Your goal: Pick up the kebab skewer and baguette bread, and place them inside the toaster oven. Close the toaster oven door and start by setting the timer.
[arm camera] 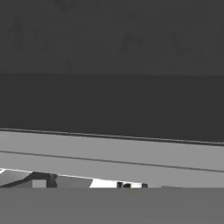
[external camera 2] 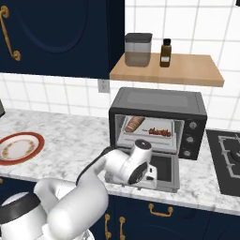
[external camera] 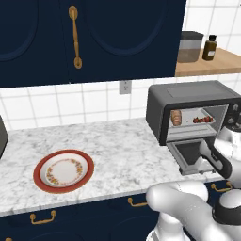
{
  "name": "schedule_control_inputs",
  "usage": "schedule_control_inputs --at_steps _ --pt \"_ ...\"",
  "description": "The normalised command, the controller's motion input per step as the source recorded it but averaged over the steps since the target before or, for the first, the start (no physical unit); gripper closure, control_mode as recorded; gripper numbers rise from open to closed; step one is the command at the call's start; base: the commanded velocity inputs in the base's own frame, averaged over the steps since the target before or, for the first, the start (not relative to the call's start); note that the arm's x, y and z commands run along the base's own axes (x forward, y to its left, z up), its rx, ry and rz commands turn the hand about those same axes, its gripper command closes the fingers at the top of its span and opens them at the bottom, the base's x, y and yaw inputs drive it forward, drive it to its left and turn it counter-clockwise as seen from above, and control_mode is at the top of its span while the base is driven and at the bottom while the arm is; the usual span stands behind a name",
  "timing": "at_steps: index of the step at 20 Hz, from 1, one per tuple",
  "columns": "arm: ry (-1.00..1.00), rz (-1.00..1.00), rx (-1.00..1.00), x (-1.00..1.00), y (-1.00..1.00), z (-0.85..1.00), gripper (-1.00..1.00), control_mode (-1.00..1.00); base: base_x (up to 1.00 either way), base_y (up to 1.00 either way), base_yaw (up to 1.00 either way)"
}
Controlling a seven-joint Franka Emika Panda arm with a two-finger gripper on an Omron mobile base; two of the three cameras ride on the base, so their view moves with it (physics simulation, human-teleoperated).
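The toaster oven [external camera: 188, 94] [external camera 2: 159, 101] stands on the counter with its door [external camera: 186, 155] [external camera 2: 168, 174] dropped flat in front. Inside on the rack lie the baguette bread [external camera: 176, 117] [external camera 2: 134, 123] at the left and the kebab skewer [external camera: 201, 120] [external camera 2: 160, 131] at the right. My gripper [external camera 2: 151, 172] sits low over the lowered door, close to its front edge. Its fingers are hidden by the hand, so I cannot tell how they stand. In the hand view the door's dark panel [arm camera: 112, 100] is very near, with a light grey strip below it.
A red-rimmed plate [external camera: 63, 170] [external camera 2: 18, 147] lies on the marble counter to the left. A wooden shelf [external camera 2: 187, 70] above the oven carries a canister [external camera 2: 138, 49] and a brown bottle [external camera 2: 165, 53]. A stovetop [external camera 2: 227, 159] borders the oven's right side.
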Motion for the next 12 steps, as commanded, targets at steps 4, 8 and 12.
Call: schedule_control_inputs --at_steps 4,8,12 --pt "-0.27 0.00 0.00 0.65 0.27 0.04 -1.00 -1.00 0.00 0.00 0.00" --pt "-0.32 0.00 0.00 0.57 0.37 0.08 -1.00 -1.00 0.00 0.00 0.00" --pt "-0.40 -0.01 0.00 0.50 0.72 0.00 -1.00 -1.00 0.00 0.00 0.00"
